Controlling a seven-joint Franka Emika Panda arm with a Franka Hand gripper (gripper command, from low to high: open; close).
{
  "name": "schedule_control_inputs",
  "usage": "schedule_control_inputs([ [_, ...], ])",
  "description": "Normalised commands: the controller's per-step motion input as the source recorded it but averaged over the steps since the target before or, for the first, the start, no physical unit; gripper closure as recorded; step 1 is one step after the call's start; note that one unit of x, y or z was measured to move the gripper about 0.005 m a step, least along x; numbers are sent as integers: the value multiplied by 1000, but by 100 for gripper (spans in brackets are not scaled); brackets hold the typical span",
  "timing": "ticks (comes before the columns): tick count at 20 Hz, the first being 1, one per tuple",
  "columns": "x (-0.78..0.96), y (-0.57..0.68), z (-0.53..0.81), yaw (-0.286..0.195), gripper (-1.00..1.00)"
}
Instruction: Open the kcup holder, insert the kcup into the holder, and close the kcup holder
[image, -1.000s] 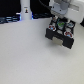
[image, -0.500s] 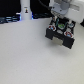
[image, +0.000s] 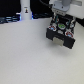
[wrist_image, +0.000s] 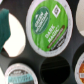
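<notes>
White table (image: 25, 55), one kcup holder (image: 61, 36)

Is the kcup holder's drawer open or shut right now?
Open: the wrist view looks straight down into the kcup holder, showing round slots, one with a green-topped kcup and one empty slot.

From my station the holder (image: 61, 36) reads as matt black plastic, its handles a lighter, smoother plastic. The table (image: 25, 55) is a pale, smooth, matt surface with no grain I can see. Close in, the kcup (wrist_image: 50, 23) has a glossy green printed lid with a white plastic rim. The gripper (image: 61, 11) casing looks like satin white-grey plastic.
</notes>
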Motion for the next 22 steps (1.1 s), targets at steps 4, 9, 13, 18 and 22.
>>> schedule_control_inputs([
  [4, 422, -371, 497, 66, -100],
  [9, 576, -455, 309, 39, -100],
  [13, 593, -459, 140, 33, -100],
  [18, 559, -338, 44, 49, -100],
  [22, 607, -273, 46, 53, -100],
])
